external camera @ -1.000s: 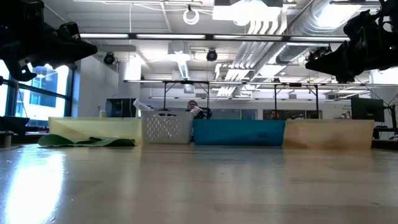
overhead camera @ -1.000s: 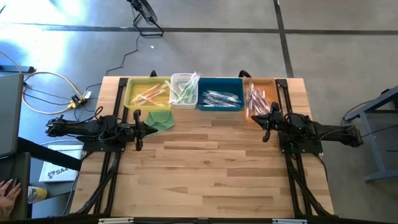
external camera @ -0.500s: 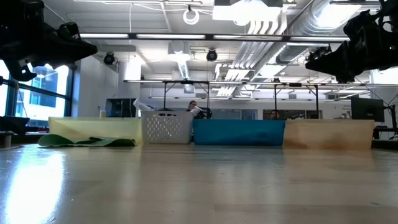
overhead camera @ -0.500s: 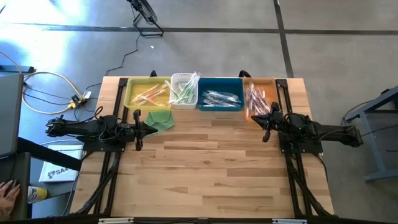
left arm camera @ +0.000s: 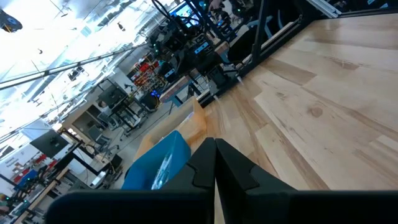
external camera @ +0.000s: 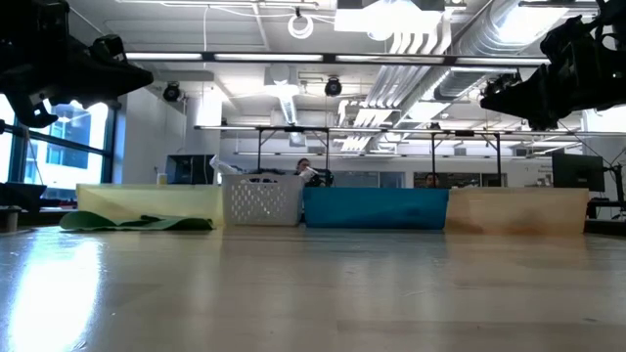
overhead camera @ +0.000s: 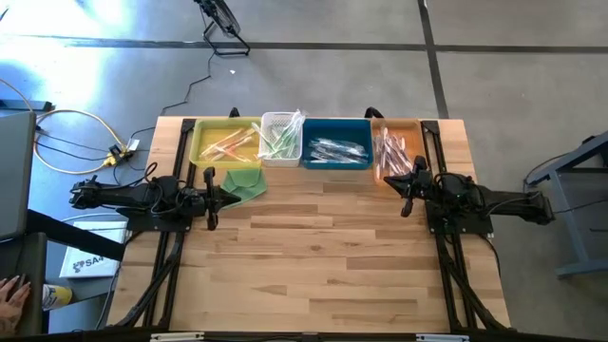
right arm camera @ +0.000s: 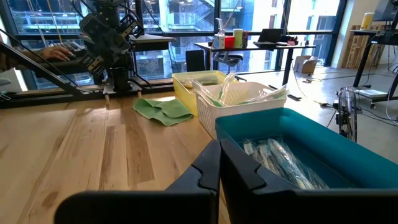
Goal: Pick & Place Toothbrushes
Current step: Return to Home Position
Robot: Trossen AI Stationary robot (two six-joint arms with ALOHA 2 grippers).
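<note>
Wooden table (overhead camera: 323,256) carries four bins (overhead camera: 367,142) along its far edge, and the toothbrushes (overhead camera: 334,150) lie inside them. Left gripper (left arm camera: 215,146) and right gripper (right arm camera: 219,146) hang above the table's left and right sides, fingers pressed together, holding nothing.

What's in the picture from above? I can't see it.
Toothbrushes lie in a yellow bin, white basket, blue bin and orange bin along the table's far edge. A green cloth lies nearby. The left gripper and right gripper wait at the sides.
</note>
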